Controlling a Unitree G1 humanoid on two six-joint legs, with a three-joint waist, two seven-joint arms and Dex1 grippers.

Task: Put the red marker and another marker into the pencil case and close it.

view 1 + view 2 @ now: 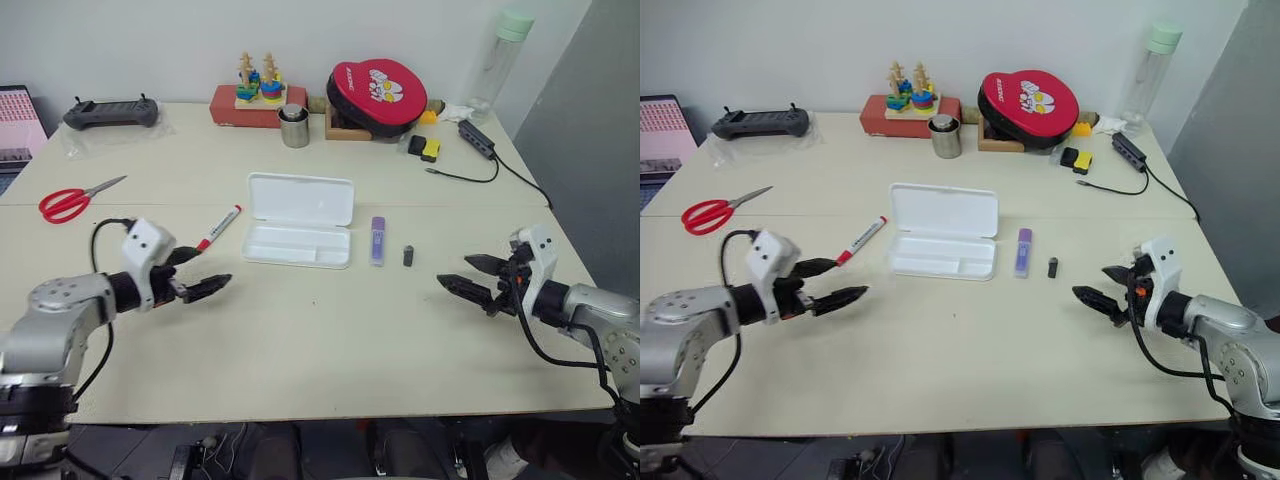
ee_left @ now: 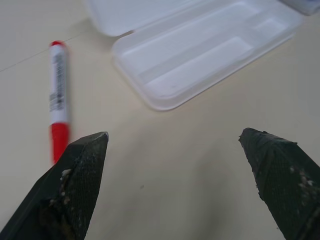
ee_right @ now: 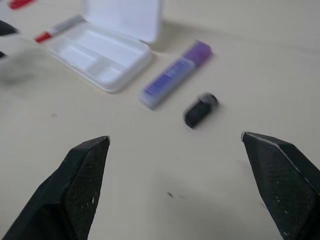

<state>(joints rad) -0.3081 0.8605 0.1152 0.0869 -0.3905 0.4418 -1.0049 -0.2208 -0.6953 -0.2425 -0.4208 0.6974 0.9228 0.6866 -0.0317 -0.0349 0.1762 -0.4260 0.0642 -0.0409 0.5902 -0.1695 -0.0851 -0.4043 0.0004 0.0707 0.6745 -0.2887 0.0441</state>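
Observation:
The white pencil case lies open in the middle of the table, its lid folded back and its tray bare. Just left of it, at a slant, lies the red marker. The purple marker lies to the right of the case, beside a small dark cylinder. My left gripper hovers open near the red marker's capped end, holding nothing. My right gripper is open too, a short way right of the dark cylinder and pointing toward it. In the left wrist view the red marker and the case lie ahead of the fingers.
Red-handled scissors lie at the far left. Along the back stand a game controller, a wooden stacking toy, a metal cup, a red round pouch and a bottle. A cabled adapter lies back right.

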